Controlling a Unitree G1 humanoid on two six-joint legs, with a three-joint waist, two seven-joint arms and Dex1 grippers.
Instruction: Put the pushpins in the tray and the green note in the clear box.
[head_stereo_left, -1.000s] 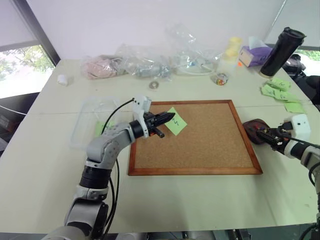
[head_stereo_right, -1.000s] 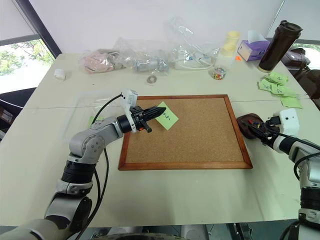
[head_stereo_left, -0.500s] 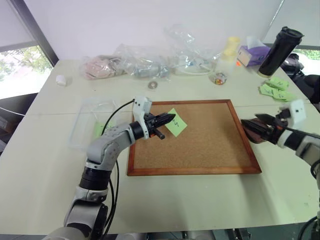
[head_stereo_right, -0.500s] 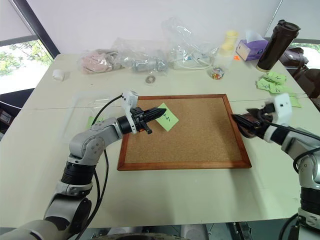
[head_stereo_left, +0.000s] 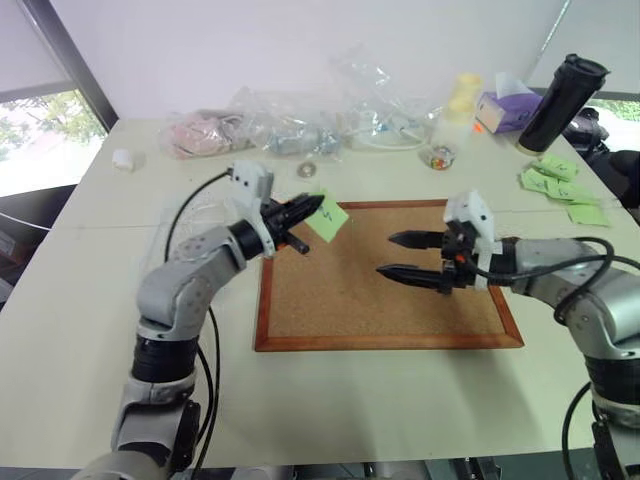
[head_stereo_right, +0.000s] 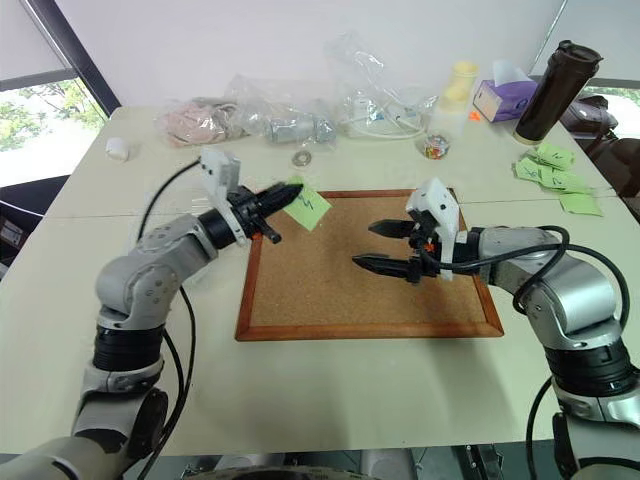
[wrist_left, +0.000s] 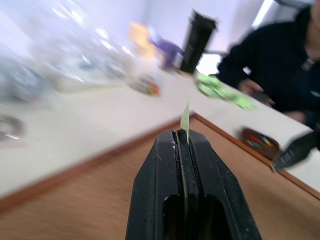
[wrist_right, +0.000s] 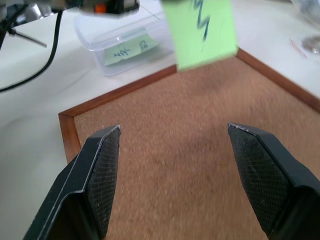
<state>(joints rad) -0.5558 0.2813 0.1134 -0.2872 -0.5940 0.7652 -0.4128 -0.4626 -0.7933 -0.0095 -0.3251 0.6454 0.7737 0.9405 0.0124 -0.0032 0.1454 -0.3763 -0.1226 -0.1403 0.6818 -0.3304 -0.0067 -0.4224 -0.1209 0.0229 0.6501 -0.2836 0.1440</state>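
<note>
Above the corkboard's (head_stereo_left: 385, 275) eleven-o'clock corner, the left tool (head_stereo_left: 310, 209) has its fingers pressed together on one edge of the green note (head_stereo_left: 325, 218), which hangs clear of the cork. The clear box (wrist_right: 120, 42) sits on the surface (head_stereo_left: 90, 330) just beyond the board's nine-o'clock edge, with another green slip already lying inside it. My read is that the step in hand is carrying this note over to that box.

To do it well, I would keep the pinch firm and swing the left tool toward nine o'clock, staying high enough that the paper clears the board's frame and the box's rim. Lower the note's free end inside the walls before letting go, since light paper can drift or cling to a fingertip.

Over the board's middle, the right tool (head_stereo_left: 412, 256) is spread wide and holds nothing, aimed toward the note; it should stay out of the left arm's path. The tray (wrist_left: 260, 141), off the board's three-o'clock edge, already holds coloured pushpins (wrist_left: 258, 139).
</note>
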